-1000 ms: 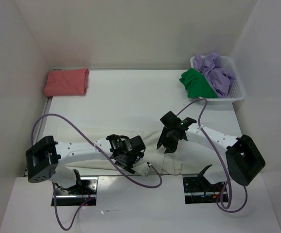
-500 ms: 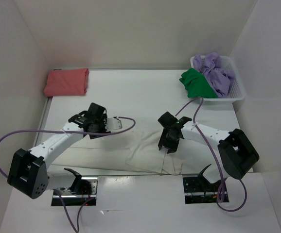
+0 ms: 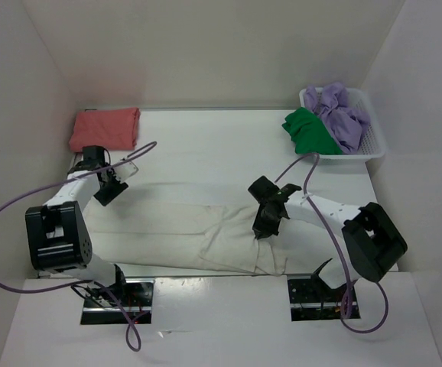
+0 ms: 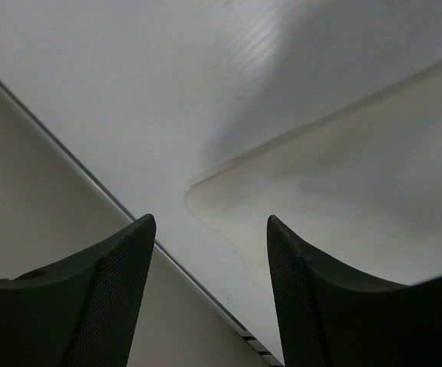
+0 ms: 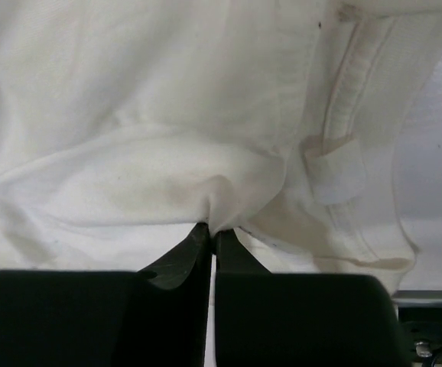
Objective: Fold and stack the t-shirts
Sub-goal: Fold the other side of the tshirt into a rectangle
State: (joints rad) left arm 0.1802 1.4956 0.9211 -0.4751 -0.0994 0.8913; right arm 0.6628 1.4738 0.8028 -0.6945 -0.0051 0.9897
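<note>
While the cream-white shirt [image 3: 167, 229] lies spread across the near middle of the table [image 3: 206, 145], your right gripper [image 3: 265, 227] pinches a fold of it.
You have those jaws closed tight on a bunched ridge of cloth toward the shirt's right side. Your left gripper [image 3: 112, 182] hangs with fingers apart, holding nothing, above the shirt's corner beside the table's left edge. The folded salmon-red shirt [image 3: 105, 128] sits at the far left. The green shirt [image 3: 310, 131] and lavender shirt [image 3: 342, 115] are heaped in the white basket [image 3: 374, 145] at far right.
</note>
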